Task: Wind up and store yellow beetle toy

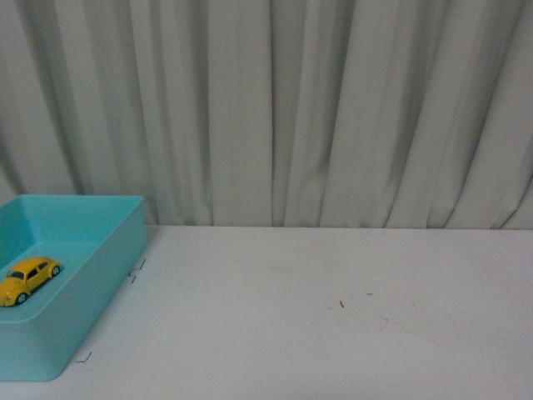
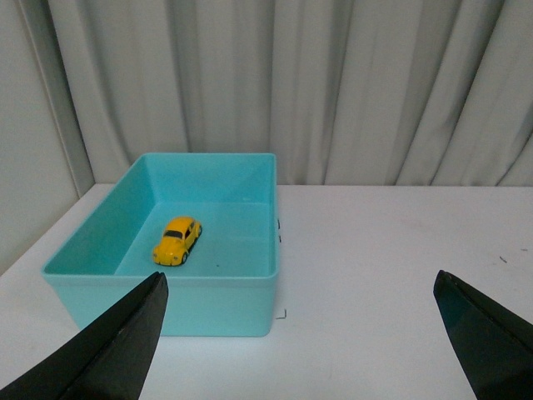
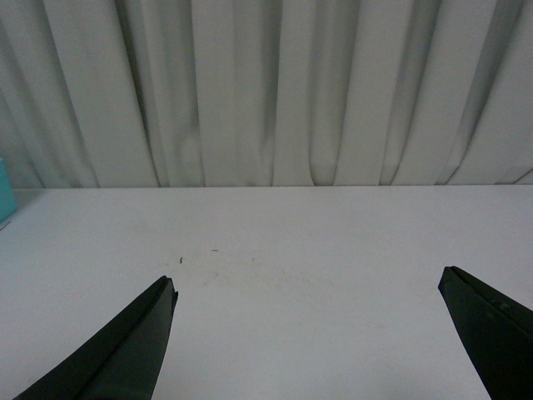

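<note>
The yellow beetle toy (image 1: pixel 27 279) rests on its wheels on the floor of a turquoise box (image 1: pixel 100 275) at the table's left edge. In the left wrist view the toy (image 2: pixel 177 240) sits near the middle of the box (image 2: pixel 208 304). My left gripper (image 2: pixel 300 287) hangs open, back from the box's near wall, with nothing between its black fingers (image 2: pixel 117 342). My right gripper (image 3: pixel 306 287) is also open, over bare white table, holding nothing. Neither arm shows in the front view.
A white tabletop (image 1: pixel 333 308) stretches to the right of the box, with small dark marks (image 1: pixel 341 304) on it. A pleated white curtain (image 1: pixel 291 108) closes off the back. A sliver of the box (image 3: pixel 5 192) shows in the right wrist view.
</note>
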